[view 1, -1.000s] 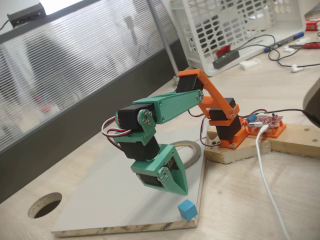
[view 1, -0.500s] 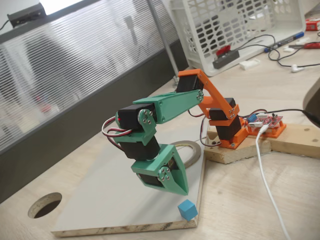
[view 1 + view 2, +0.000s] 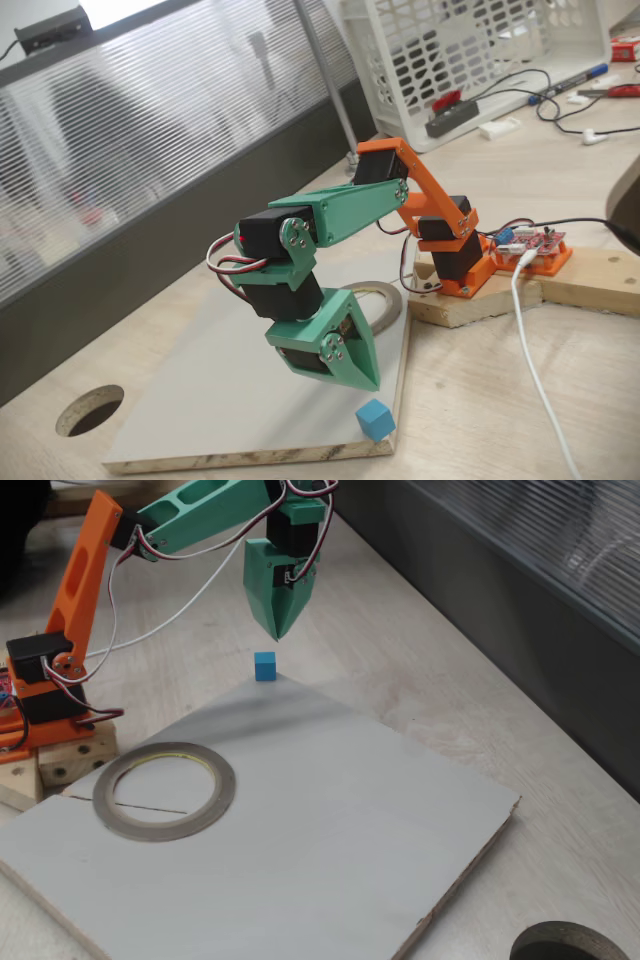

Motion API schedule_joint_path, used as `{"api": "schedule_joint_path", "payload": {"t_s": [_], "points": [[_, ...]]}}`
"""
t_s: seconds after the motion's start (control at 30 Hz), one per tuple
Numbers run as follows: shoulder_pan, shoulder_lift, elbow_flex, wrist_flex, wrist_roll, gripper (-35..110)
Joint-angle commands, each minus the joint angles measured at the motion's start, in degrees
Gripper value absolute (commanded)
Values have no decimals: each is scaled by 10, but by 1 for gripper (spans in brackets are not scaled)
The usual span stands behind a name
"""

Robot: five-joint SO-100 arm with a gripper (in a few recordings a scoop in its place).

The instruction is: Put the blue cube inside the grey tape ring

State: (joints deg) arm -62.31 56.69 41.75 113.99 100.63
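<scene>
The blue cube (image 3: 375, 420) (image 3: 264, 666) sits on a corner of the pale board, free of any grip. My green gripper (image 3: 371, 386) (image 3: 277, 636) points down just above and beside it, apart from it. The jaws are shut into one wedge with nothing between them. The grey tape ring (image 3: 216, 789) lies flat on the board near the arm's orange base. In a fixed view the arm hides much of the ring (image 3: 389, 298). Inside the ring only bare board shows.
The pale board (image 3: 210, 400) (image 3: 340, 860) lies on a wooden table. A round dark hole (image 3: 90, 411) (image 3: 570, 944) is cut in the table beyond the board. A red circuit board (image 3: 537, 245), a white cable (image 3: 535, 340) and a white basket (image 3: 470, 50) lie behind the arm's base.
The gripper has hardly moved and is no closer to the blue cube. The cube and the ring have not moved.
</scene>
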Motion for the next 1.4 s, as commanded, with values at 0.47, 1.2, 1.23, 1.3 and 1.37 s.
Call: {"api": "schedule_joint_path", "payload": {"t_s": [0.47, 1.2, 1.23, 1.3, 1.37], "points": [[-9, 1, -11, 14, 10, 13], [-8, 33, 110, 16, 6, 101], [-8, 32, 110, 16, 6, 101], [-8, 31, 110, 16, 6, 101], [-8, 30, 110, 16, 6, 101]]}}
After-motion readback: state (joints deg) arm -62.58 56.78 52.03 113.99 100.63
